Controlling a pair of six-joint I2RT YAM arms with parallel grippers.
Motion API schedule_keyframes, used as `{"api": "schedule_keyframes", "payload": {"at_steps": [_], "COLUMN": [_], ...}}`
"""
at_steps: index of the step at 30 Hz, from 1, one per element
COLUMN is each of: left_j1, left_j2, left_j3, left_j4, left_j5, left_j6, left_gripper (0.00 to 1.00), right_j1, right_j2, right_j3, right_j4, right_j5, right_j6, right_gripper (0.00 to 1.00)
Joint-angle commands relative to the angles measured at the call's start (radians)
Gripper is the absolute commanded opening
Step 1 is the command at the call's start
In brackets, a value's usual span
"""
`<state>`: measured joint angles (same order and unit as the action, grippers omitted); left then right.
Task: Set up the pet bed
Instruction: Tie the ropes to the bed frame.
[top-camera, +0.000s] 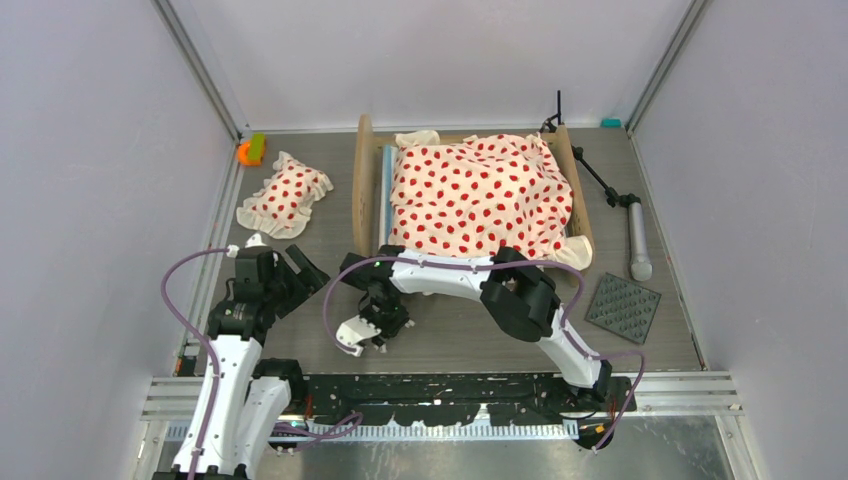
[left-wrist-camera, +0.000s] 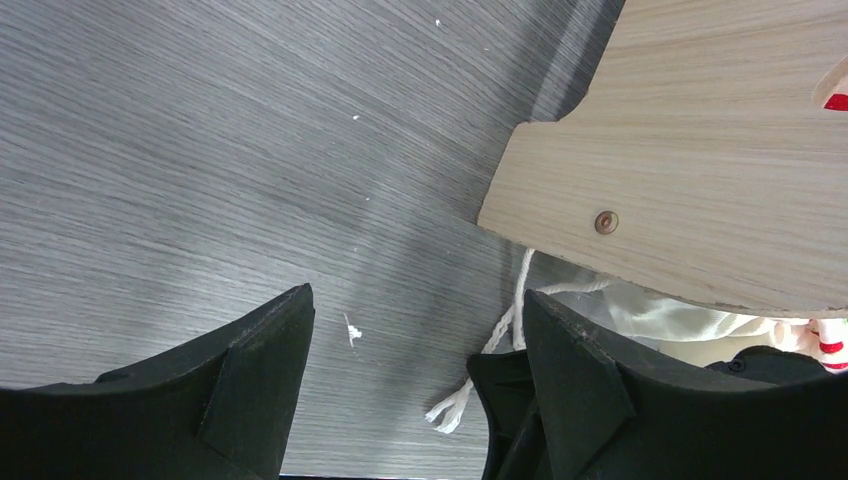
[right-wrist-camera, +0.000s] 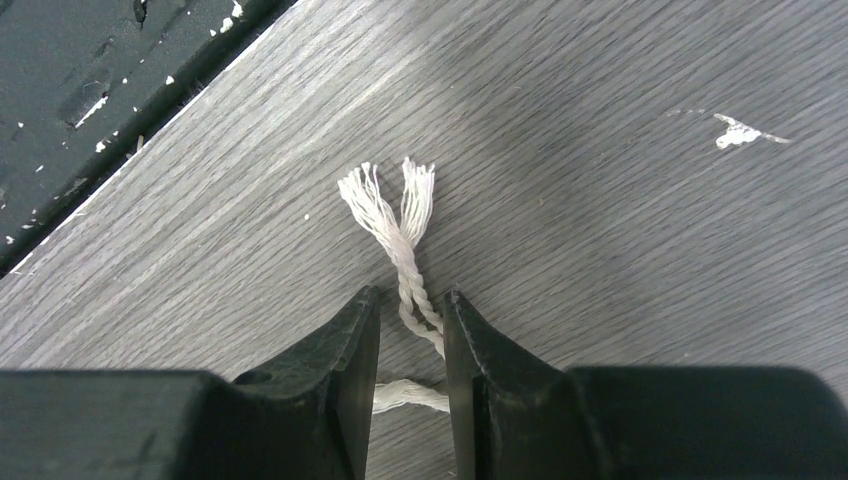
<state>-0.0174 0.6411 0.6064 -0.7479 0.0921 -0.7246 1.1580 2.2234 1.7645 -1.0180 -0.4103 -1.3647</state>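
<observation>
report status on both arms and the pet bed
Left end effector open, beside end board. Right end effector straddling white cord, grip unclear. Pet bed blanket on, pillow off.

The left gripper (left-wrist-camera: 417, 293) gapes over the grey table (left-wrist-camera: 180, 150). A frayed white cord (left-wrist-camera: 497, 335) trails from under the pet bed's end board (left-wrist-camera: 700, 170) — beside one finger.

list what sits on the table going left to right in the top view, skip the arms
orange and green toy → polka-dot pillow → pet bed → studded square mat
</observation>
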Motion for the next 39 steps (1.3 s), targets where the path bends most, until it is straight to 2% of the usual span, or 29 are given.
{"api": "schedule_keyframes", "payload": {"at_steps": [1, 3, 6, 9, 12, 17, 29, 33, 39], "left_j1": [0.007, 0.007, 0.008, 0.008, 0.008, 0.008, 0.008, 0.008, 0.008], "left_j2": [-0.014, -0.015, -0.015, -0.013, -0.015, -0.024, -0.026, -0.034, -0.112], "left_j3": [0.011, 0.012, 0.012, 0.011, 0.013, 0.009, -0.003, -0.035, -0.122], "left_j4": [0.047, 0.049, 0.048, 0.049, 0.049, 0.057, 0.079, 0.145, 0.312], "left_j5": [0.021, 0.020, 0.014, 0.012, 0.006, 0.015, 0.039, 0.126, 0.321], "left_j6": [0.013, 0.013, 0.014, 0.014, 0.016, 0.020, 0.017, 0.011, -0.001], "left_gripper": [0.78, 0.78, 0.79, 0.79, 0.79, 0.78, 0.78, 0.77, 0.63], "right_j1": [0.001, 0.001, 0.001, 0.002, -0.001, -0.016, -0.039, -0.039, -0.041], "right_j2": [0.033, 0.037, 0.045, 0.042, -0.001, -0.129, -0.354, -0.404, -0.481], "right_j3": [-0.006, -0.007, 0.003, 0.006, -0.043, -0.217, -0.636, -0.718, -0.818], "right_j4": [0.001, 0.001, 0.000, 0.014, 0.089, 0.318, 1.004, 1.120, 1.223], "right_j5": [0.008, 0.015, 0.026, 0.026, 0.018, 0.004, 0.030, 0.021, 0.022], "right_j6": [0.025, 0.027, 0.034, 0.048, 0.092, 0.242, 0.680, 0.753, 0.803], "right_gripper": [0.35, 0.29, 0.10, 0.01, 0.00, 0.00, 0.00, 0.00, 0.00]}}
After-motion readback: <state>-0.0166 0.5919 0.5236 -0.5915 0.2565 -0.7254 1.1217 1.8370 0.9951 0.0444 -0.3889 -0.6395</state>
